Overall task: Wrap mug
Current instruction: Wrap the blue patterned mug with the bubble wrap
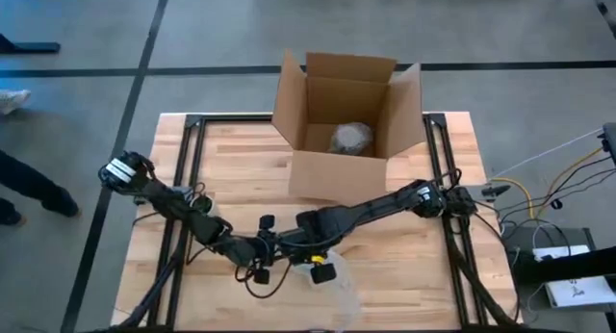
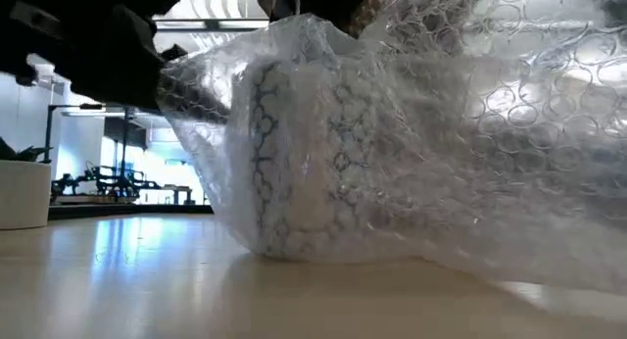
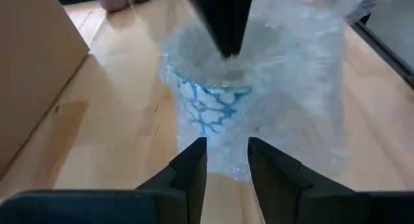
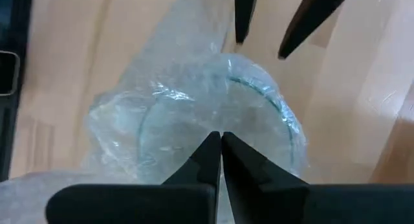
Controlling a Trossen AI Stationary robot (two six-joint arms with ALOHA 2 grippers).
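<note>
Bubble wrap [image 2: 460, 133] is already draped over the mug [image 2: 294, 163], so I judge the wrapping to be under way and not finished: the sheet trails loose across the wooden table [image 1: 404, 266] instead of being tucked under.

Going left to right in the high view, my left gripper [image 3: 226, 162] sits near the front edge of the table, just beside the bundle, its jaws apart with a clear gap and nothing between them. Just to its right, the right gripper [image 4: 221, 153] has its tips pressed together; they seem to pinch the wrap at the mug's rim, though I cannot be sure film lies between them. Behind both stands an open cardboard box [image 1: 346, 107] with one wrapped bundle [image 1: 351, 138] inside.

The next move, as I see it, calls for the left gripper to take the loose edge and fold it round while the right holds the mug steady. Slippery film is the hazard.

The high view barely shows the clear wrap. The low view shows the mug upright on the table with its dark net pattern. The left wrist view shows that pattern is blue. The right wrist view looks down on the round rim.
</note>
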